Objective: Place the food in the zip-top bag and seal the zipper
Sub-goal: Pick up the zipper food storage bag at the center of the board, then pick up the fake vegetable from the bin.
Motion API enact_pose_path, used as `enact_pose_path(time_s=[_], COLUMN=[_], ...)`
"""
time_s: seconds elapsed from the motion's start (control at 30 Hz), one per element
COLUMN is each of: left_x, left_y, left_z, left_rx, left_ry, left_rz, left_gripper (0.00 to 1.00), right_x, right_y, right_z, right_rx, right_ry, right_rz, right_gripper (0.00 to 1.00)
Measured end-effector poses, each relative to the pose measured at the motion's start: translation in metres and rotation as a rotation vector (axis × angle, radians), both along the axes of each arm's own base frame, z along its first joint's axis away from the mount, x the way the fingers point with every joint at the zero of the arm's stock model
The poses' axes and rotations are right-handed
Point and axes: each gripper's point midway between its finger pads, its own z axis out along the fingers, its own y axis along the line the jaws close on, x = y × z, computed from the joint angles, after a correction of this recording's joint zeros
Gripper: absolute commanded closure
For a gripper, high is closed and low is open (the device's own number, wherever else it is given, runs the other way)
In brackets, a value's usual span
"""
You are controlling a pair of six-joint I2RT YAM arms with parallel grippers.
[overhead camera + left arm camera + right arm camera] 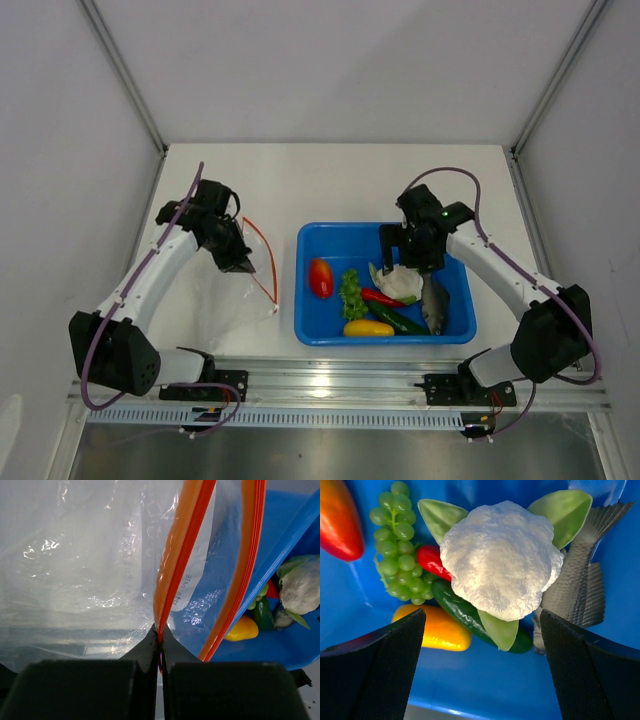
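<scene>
The clear zip-top bag (232,292) lies left of the blue tray, its mouth held up. My left gripper (161,635) is shut on the near orange-red zipper (175,565) strip; the other strip (250,555) stands apart, so the mouth gapes. The food lies in the tray: tomato (320,277), grapes (351,293), chili (380,297), squash (367,327), cucumber (398,320), cauliflower (397,282) and fish (434,303). My right gripper (482,645) hangs open just above the cauliflower (500,557), one finger on each side and nothing between them.
The blue tray (455,332) sits right of centre, its left wall close to the bag's mouth. White walls and metal frame posts (125,75) enclose the table on three sides. A metal rail (330,380) runs along the near edge.
</scene>
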Motion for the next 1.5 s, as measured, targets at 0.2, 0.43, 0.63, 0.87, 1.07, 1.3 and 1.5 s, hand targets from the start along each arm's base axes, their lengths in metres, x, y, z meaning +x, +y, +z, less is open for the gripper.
enact_pose_path(time_s=[0.2, 0.43, 0.63, 0.87, 1.07, 1.3, 1.5], left_x=[-0.011, -0.018, -0.017, -0.015, -0.015, -0.02, -0.025], left_y=[-0.006, -0.008, -0.01, -0.012, -0.012, -0.01, -0.009], left_z=[-0.003, -0.01, -0.012, -0.009, -0.006, 0.002, 0.001], left_rx=[0.002, 0.009, 0.002, -0.005, -0.009, -0.018, -0.019], left_ry=[-0.009, 0.006, 0.018, 0.004, -0.013, -0.057, -0.062], left_rz=[-0.074, -0.125, -0.155, -0.158, -0.159, -0.158, -0.157], left_gripper=[0.99, 0.99, 0.99, 1.0, 0.99, 0.99, 0.99], right_x=[-0.001, 0.005, 0.006, 0.003, 0.002, 0.002, 0.005], right_y=[0.01, 0.012, 0.012, 0.012, -0.003, -0.019, -0.022], right_z=[-0.014, -0.038, -0.048, -0.056, -0.072, -0.079, -0.078], right_rx=[-0.088, -0.16, -0.226, -0.315, -0.44, -0.553, -0.574], right_ry=[-0.018, 0.009, 0.006, -0.013, 0.021, 0.036, 0.023], right_rz=[0.082, 0.113, 0.137, 0.183, 0.197, 0.202, 0.195], right_gripper=[0.04, 0.04, 0.03, 0.01, 0.01, 0.03, 0.34])
